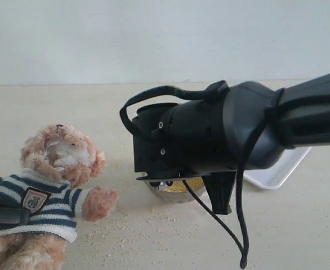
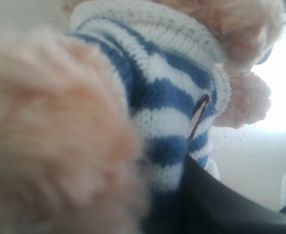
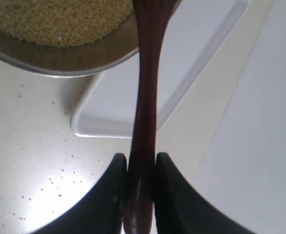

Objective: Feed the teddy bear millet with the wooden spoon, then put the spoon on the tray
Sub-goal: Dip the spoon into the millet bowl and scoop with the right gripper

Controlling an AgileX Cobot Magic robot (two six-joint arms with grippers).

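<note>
The teddy bear (image 1: 58, 185) lies on its back at the left in its navy-and-white striped shirt (image 2: 167, 92). My left gripper (image 1: 4, 216) is shut across its torso; in the left wrist view one dark finger (image 2: 216, 204) presses into the shirt and fur hides the other. My right gripper (image 3: 140, 163) is shut on the thin handle of the wooden spoon (image 3: 145, 97). The spoon's far end reaches over the rim of the steel bowl (image 3: 84, 58) heaped with millet (image 3: 60, 19). The white tray (image 3: 201, 58) lies just beyond the bowl.
In the exterior view the right arm (image 1: 210, 135) covers most of the steel bowl (image 1: 173, 191), and the tray (image 1: 280, 169) pokes out behind it at the right. Loose grains (image 1: 125, 225) are scattered on the pale table between bear and bowl.
</note>
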